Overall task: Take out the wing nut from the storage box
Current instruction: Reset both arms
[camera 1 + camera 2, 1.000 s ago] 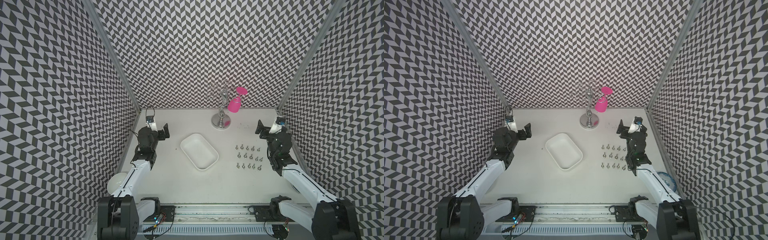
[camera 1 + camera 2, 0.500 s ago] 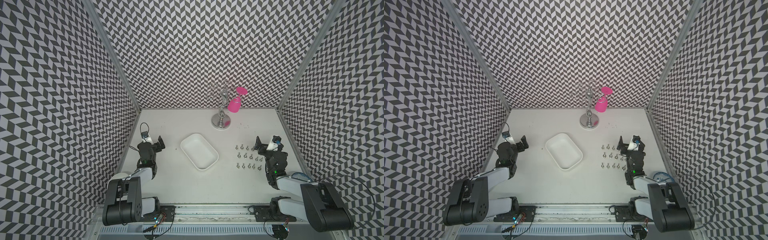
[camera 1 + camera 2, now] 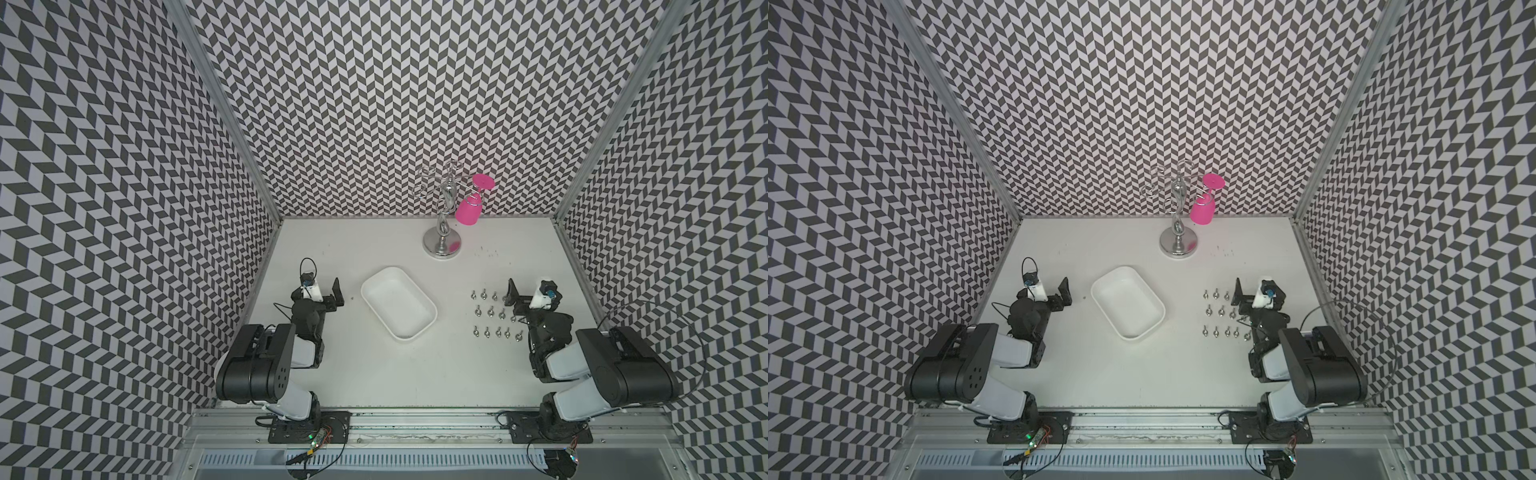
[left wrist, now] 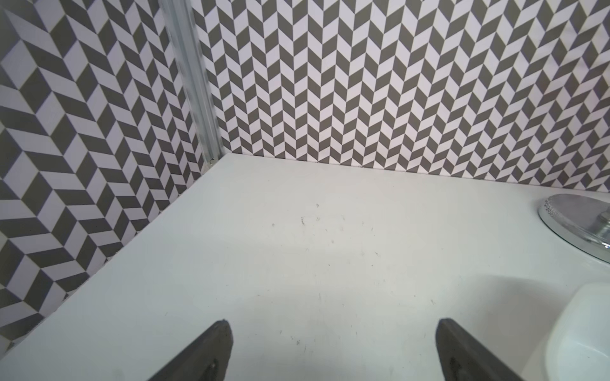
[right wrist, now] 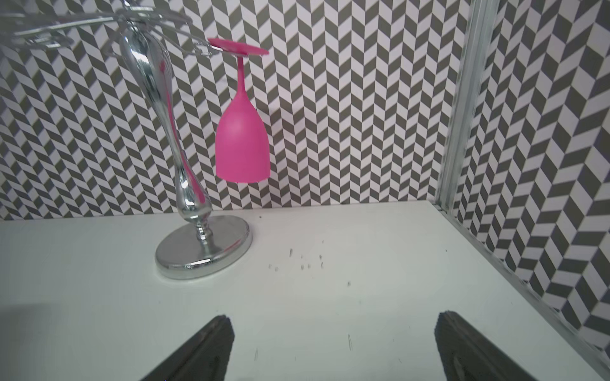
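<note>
**bolt_head:** So where's the wing nut at? The storage box (image 3: 399, 305) sits mid-table, skewed on a diagonal, and it looks bare inside in both top views.

**yam_fan:** Yeah, I'd call it emptied. The wing nuts (image 3: 491, 311) are laid out in three rough rows on the table, off to the box's right and clear of it. Small silvery things, too tiny to make out the wings properly. The box is a shallow white tray with rounded corners and a raised rim, glossy plastic by the look.

**bolt_head:** Claws?

**yam_fan:** Left gripper (image 4: 333, 325) has its jaws wide apart with nothing between them, near the box's left end. Right gripper (image 5: 335, 318) is the same, spread and empty. It's right next to the nut rows, facing the chrome glass stand (image 5: 201, 250) with the pink wine glass (image 5: 242, 145).

**bolt_head:** So what's the move?

**yam_fan:** My guess is there's nothing left to pick. Both arms sit folded near their bases. Only tip: if the right one moves, keep it up high, since a low sweep would scatter those rows.
</note>
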### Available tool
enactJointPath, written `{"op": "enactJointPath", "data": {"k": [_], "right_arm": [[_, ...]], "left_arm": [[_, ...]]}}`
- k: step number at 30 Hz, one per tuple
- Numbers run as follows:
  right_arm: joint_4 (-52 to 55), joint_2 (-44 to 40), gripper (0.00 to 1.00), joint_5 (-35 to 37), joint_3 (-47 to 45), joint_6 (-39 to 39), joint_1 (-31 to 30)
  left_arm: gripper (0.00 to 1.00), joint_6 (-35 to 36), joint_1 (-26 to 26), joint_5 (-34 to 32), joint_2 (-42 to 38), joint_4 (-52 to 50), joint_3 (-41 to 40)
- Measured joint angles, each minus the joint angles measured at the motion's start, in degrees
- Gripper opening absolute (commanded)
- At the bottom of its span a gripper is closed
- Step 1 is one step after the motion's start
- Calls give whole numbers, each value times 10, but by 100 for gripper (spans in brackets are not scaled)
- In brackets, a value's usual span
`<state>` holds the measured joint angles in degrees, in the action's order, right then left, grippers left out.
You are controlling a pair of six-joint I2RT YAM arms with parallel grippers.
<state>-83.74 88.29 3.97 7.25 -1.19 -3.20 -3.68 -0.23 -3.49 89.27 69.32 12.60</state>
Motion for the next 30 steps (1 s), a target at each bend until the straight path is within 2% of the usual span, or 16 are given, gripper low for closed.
{"op": "enactJointPath", "data": {"k": [6, 30], "right_arm": [[97, 4, 100, -5, 81, -4, 0], [102, 10, 100, -15, 71, -3, 4]], "left_arm": [[100, 15, -7, -11, -1, 9, 11], [100, 26, -12, -18, -2, -1, 22]]}}
